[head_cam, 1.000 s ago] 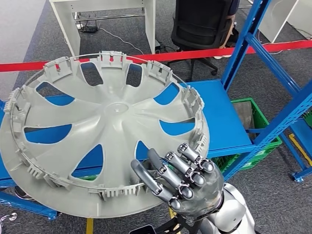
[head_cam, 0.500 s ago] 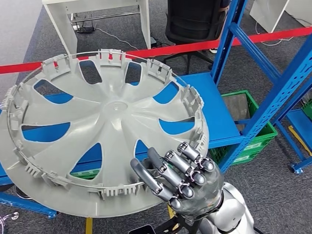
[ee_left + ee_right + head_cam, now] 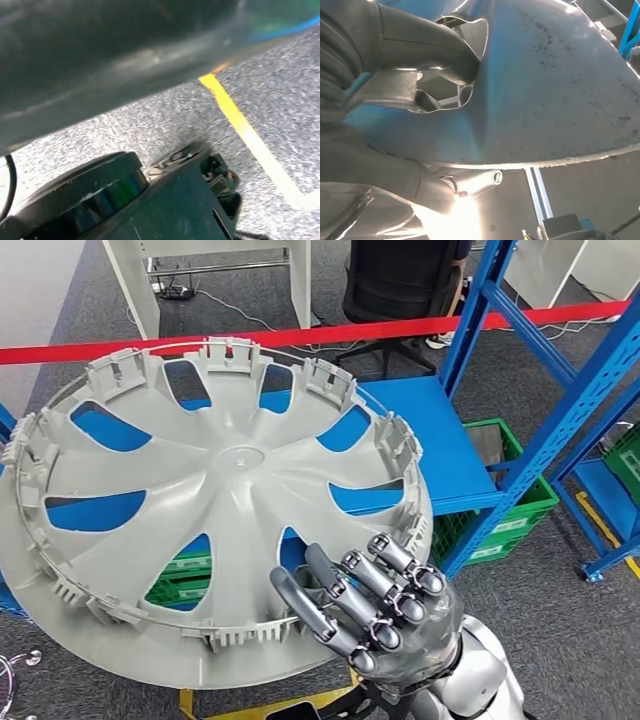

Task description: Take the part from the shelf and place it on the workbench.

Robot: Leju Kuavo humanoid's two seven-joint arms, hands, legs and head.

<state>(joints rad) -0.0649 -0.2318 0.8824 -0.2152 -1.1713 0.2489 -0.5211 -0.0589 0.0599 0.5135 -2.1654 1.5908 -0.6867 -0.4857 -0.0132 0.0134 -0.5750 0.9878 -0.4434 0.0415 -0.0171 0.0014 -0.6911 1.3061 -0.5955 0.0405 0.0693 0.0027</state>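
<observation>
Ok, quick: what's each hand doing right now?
Right hand: holding the grey wheel cover at its near rim, fingers over the top.
Left hand: cannot be told; its wrist view gives floor and dark robot parts.

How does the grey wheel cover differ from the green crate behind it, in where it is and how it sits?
The wheel cover is held aloft, tilted, by the right robot hand; the green crate sits on the floor under the blue shelf. The cover is a grey spoked disc; the crate is a green box.
</observation>
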